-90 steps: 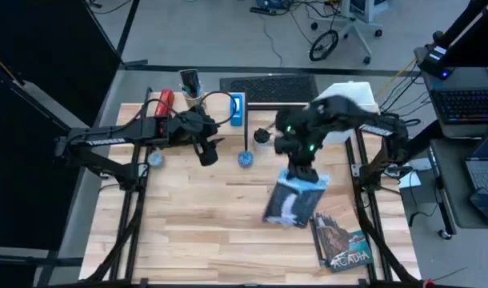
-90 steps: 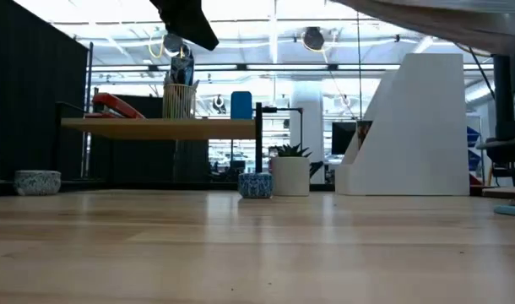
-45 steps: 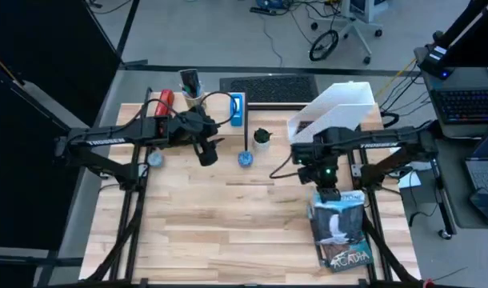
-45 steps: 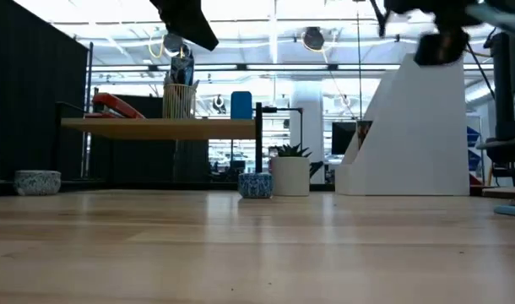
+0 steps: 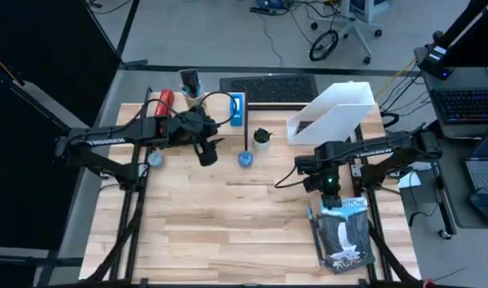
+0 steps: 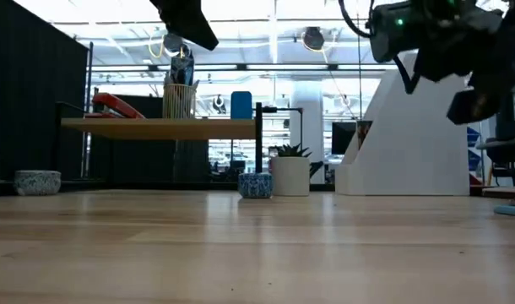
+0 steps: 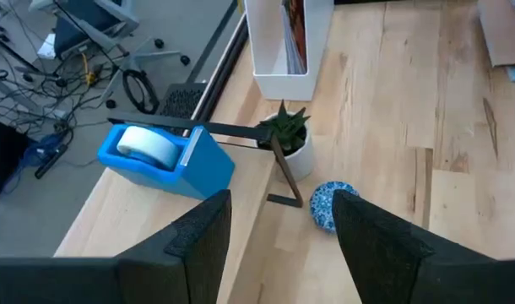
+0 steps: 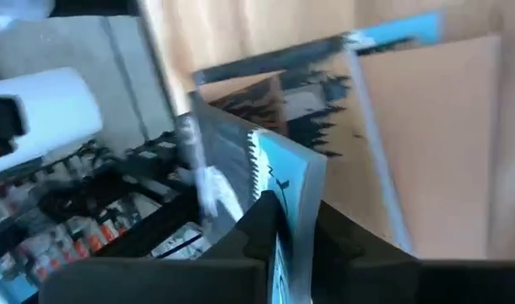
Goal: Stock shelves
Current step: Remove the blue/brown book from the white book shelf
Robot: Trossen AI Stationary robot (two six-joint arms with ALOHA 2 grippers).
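Book-moving time, most likely. Right gripper low over the front right corner of the light-wood bench, jaws shut tight on the edge of a thin book with a blue and grey cover. Hard to tell whether the book rests flat on the bench or hangs just above it.

Left gripper waiting over the back left of the bench, jaws wide open with nothing between them.

Big white box-shaped file holder at the back right, well apart from the book, with something colourful already standing inside. Low light-wood plank shelf on thin black legs at the back left, carrying a red stapler and a blue tape holder. Small green plant in a white pot and little blue bowl on the bench between shelf and holder.

Next, probably: lay the book down on top of the other book at the front right and let it go. Careful not to let the floppy book slip.
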